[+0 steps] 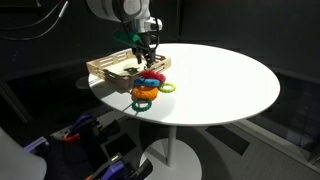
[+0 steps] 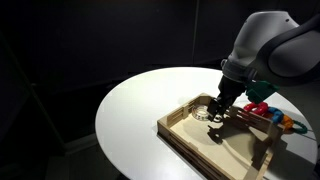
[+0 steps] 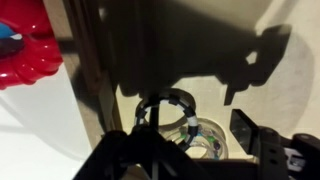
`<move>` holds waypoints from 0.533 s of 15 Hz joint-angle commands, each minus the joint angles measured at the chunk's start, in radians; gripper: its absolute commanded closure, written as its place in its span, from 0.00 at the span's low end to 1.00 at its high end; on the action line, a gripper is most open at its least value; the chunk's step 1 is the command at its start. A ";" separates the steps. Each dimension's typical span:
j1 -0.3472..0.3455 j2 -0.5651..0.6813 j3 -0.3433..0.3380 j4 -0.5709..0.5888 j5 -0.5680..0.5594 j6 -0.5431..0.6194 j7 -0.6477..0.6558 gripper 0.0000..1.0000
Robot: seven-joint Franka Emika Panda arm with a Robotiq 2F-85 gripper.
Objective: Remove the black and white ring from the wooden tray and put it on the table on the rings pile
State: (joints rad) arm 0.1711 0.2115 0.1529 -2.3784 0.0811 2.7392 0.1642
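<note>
Though heavy shadow fills the wrist view, we make out the small black and white patched ring (image 3: 172, 98) lying inside the shallow pale wooden tray (image 2: 180, 135), its lower edge cut off by the black robot gripper (image 3: 190, 150), whose fingers stand spread on either side. The tray rests on the round white table (image 1: 220, 90) beside the pile of bright plastic rings (image 1: 147, 88); the room around is dark.

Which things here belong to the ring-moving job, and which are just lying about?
Job: black and white ring, wooden tray, rings pile, table.
Lying about: pale ring beside it in the tray; small light-green ring beside the pile.
</note>
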 commanded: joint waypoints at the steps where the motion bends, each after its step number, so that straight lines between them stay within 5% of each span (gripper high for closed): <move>1: 0.005 0.014 -0.010 0.015 -0.015 0.017 0.007 0.09; 7: 0.008 0.033 -0.011 0.014 -0.016 0.031 0.008 0.10; 8: 0.008 0.036 -0.011 0.014 -0.016 0.032 0.008 0.16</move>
State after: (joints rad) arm 0.1713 0.2306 0.1513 -2.3784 0.0798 2.7586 0.1641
